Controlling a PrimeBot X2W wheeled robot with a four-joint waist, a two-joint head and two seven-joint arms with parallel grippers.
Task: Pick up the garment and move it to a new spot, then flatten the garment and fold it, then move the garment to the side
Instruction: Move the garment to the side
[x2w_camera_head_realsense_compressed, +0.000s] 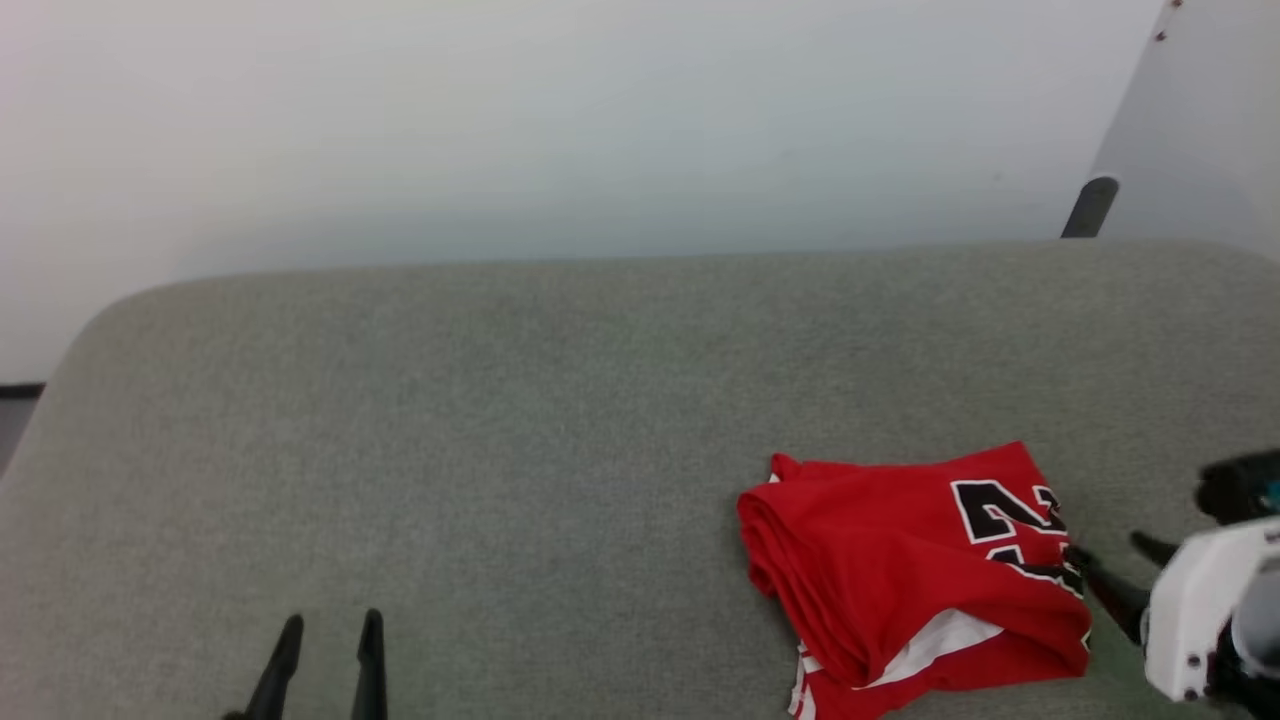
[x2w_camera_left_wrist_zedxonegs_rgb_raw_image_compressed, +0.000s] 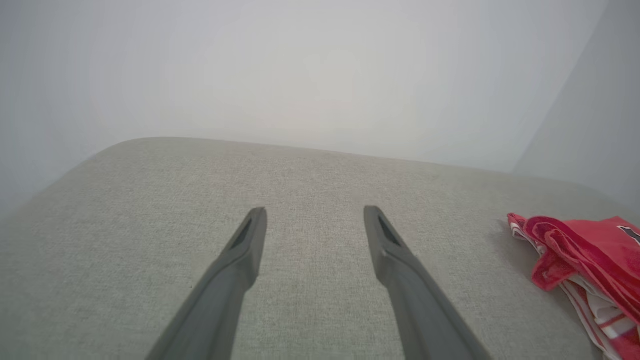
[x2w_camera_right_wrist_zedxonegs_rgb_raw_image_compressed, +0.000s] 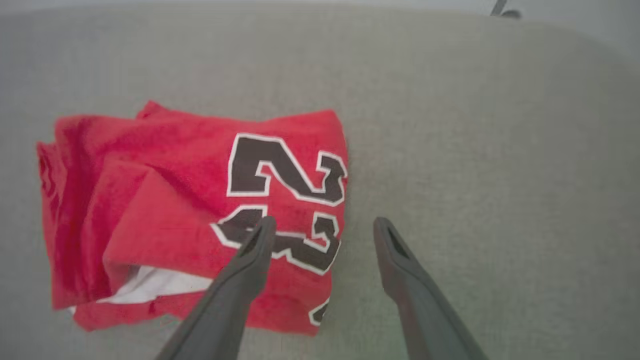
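A pale blank wall (x2w_camera_head_realsense_compressed: 500, 120) rises behind a broad grey fabric cushion (x2w_camera_head_realsense_compressed: 500, 420) with rounded corners. On the cushion, toward 4 o'clock in the head view, lies the garment (x2w_camera_head_realsense_compressed: 900, 560), a red shirt folded into a loose, rumpled packet with a white inner layer peeking out near its front edge. The right wrist view looks down on the garment (x2w_camera_right_wrist_zedxonegs_rgb_raw_image_compressed: 175, 200) and gives its black, white-outlined numerals plainly. The left wrist view catches its bunched edge and striped trim (x2w_camera_left_wrist_zedxonegs_rgb_raw_image_compressed: 590, 255) at 4 o'clock.

The right gripper (x2w_camera_head_realsense_compressed: 1105, 545) sits just beyond the garment's right edge with its fingers spread apart. In its own view (x2w_camera_right_wrist_zedxonegs_rgb_raw_image_compressed: 324, 221) one finger lies over the numerals and the other over bare cushion; contact cannot be judged.

The left gripper (x2w_camera_head_realsense_compressed: 332, 620) is at 8 o'clock, well apart from the garment, fingers spread and holding nothing (x2w_camera_left_wrist_zedxonegs_rgb_raw_image_compressed: 315, 212).

A dark post (x2w_camera_head_realsense_compressed: 1090, 205) stands at 2 o'clock in the head view.
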